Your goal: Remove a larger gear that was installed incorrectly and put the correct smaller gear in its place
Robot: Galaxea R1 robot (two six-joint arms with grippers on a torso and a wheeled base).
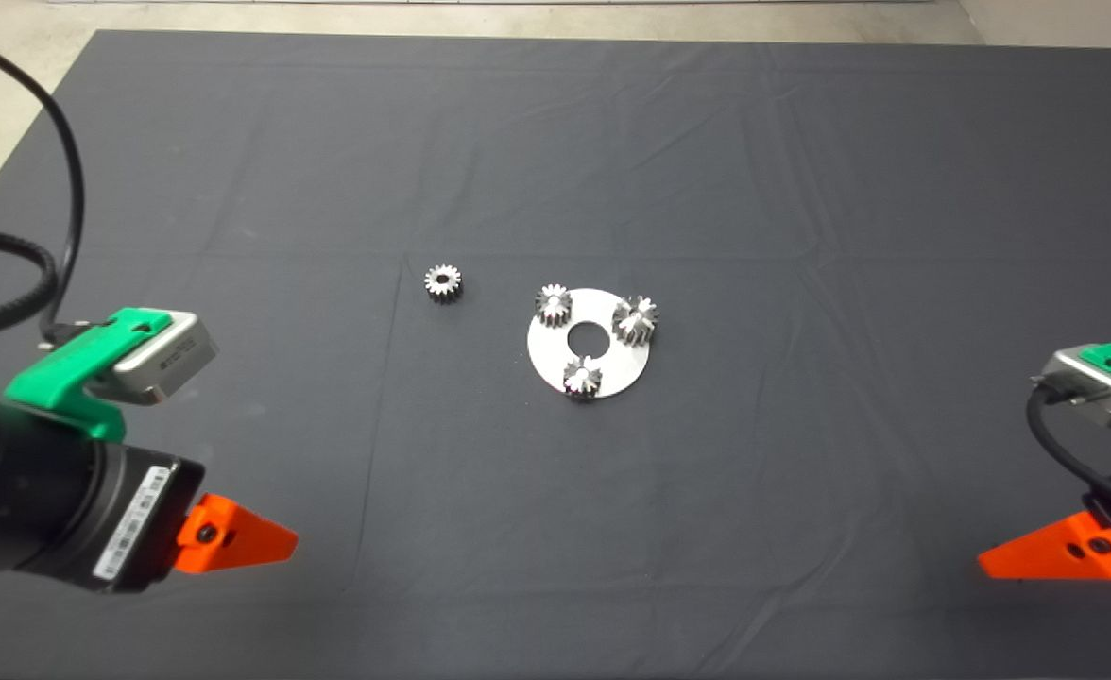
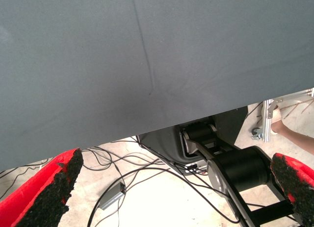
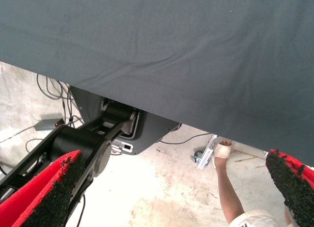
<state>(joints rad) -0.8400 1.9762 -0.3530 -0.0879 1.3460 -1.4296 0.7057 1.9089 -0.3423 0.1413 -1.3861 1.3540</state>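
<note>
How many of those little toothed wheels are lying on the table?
4. Three sit on the round metal plate: a small one, a small one, and the larger gear. The smaller gear lies alone on the mat.

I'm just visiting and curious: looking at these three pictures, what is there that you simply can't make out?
- Head view: the pegs under the three gears on the plate, hidden by the gears, including the larger gear.
- Head view: the smaller gear is too small to judge its teeth.
- Head view: right gripper partly cut off by the edge.
- Wrist views: only a person's leg shows; the picture's edge cuts off the rest.
</note>
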